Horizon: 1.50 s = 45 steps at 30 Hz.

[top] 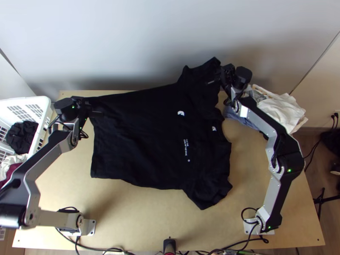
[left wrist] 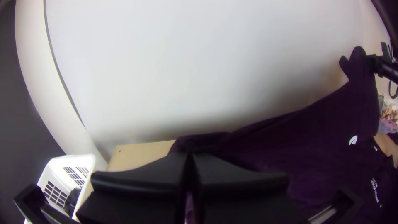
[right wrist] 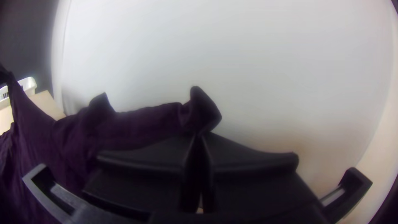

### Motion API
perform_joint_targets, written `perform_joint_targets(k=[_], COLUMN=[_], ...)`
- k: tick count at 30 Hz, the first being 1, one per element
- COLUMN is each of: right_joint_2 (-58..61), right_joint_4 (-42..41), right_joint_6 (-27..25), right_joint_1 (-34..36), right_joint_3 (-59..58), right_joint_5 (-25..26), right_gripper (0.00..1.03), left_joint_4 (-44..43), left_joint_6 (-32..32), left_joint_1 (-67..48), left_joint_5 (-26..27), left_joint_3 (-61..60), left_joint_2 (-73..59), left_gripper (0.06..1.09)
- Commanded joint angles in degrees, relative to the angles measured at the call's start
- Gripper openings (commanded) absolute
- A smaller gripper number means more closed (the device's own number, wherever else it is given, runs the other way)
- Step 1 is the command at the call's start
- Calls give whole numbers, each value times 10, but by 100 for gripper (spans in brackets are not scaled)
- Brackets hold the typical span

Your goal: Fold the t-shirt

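Note:
The black t-shirt [top: 144, 136] lies mostly spread, its hem towards the left and its collar side towards the right; its far edge looks raised. My left gripper [top: 97, 114] is at the far hem corner. In the left wrist view, the left gripper [left wrist: 189, 155] is shut on the bunched corner of the dark cloth [left wrist: 265, 145]. My right gripper [top: 216, 79] is at the far sleeve, held up near the wall. In the right wrist view, the right gripper [right wrist: 199, 136] is shut on the sleeve part, with a cloth tip [right wrist: 203, 110] standing above its fingers.
A white basket [top: 42, 104] with dark and light clothes stands left of the table. Behind the right arm, a pile of light and blue cloths [top: 278, 110] lies at the far right edge. Bare wooden tabletop [top: 140, 212] stretches along the near side. A pale wall [top: 127, 38] rises behind.

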State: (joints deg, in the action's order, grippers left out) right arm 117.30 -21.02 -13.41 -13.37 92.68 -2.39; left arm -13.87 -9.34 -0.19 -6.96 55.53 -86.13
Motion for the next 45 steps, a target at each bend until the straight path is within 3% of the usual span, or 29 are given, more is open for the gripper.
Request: perform_joint_targets(k=[1,6,15,32,45], right_joint_2=[-28,-77,-166,-278,-303], right_joint_4=[-15,-25,-28,-26,57], right_joint_6=[-4,-1,16,45,68], right_joint_1=[-3,-6,-9,-10,-34], right_joint_3=[-70,-142,-281,-444,-498], right_joint_5=[0,0,1,7,9], right_gripper=[3,3,3,3,3], left_joint_4=[-41,-49,-53,-47,-27], left_joint_6=[-10,-5,3,-10,-4], left_joint_1=[10,9,-27,-22,-46], left_joint_5=[-5,-14,-14,-3,12], left_joint_3=[19,11,-105,-208,-240], left_joint_2=[-68,-81,-16,67,66], left_gripper=[9,9,9,9,9])
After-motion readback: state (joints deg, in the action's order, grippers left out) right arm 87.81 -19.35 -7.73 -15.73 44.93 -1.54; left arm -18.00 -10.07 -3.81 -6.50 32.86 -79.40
